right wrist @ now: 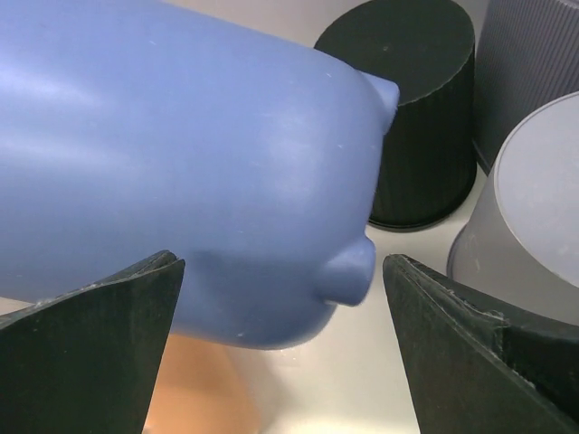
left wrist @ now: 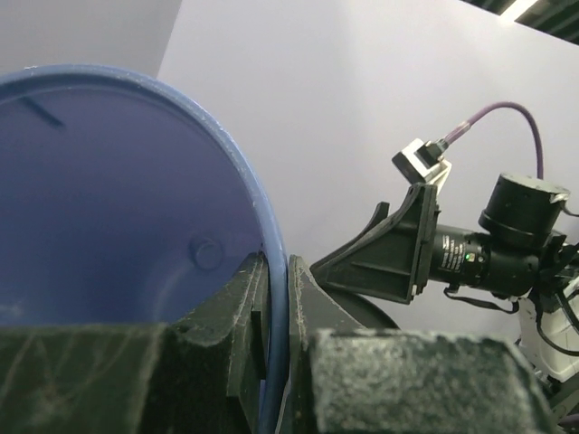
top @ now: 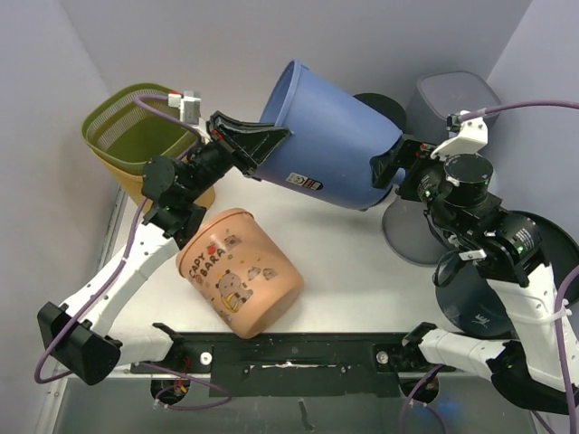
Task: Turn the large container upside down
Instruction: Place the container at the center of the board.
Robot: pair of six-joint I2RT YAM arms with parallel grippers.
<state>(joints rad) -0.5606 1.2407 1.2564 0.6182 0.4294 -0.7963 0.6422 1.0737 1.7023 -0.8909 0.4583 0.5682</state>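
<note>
**Sideways, a blue container is held by its rim**

At the tabletop's far left corner stands a green mesh basket [top: 136, 136]. Nearer, an orange tub [top: 242, 273] reads "CAPY BARA" above a cartoon animal. The left gripper [top: 270, 137] pinches the rim of the large blue container [top: 327, 136], which is tilted over the far middle; its small sticker [top: 306, 182] is unreadable. The right gripper [top: 389, 170] gapes wide around its base, one finger hidden.

Soft, even light, bright in every view, shadows faint. In the left wrist view a lamp strip [left wrist: 522, 8] glows at one o'clock, and the near fingers [left wrist: 226, 325] at six o'clock are blurred and grainy. The blue container [right wrist: 181, 136] carries a pale sheen at ten o'clock in the right wrist view.
</note>
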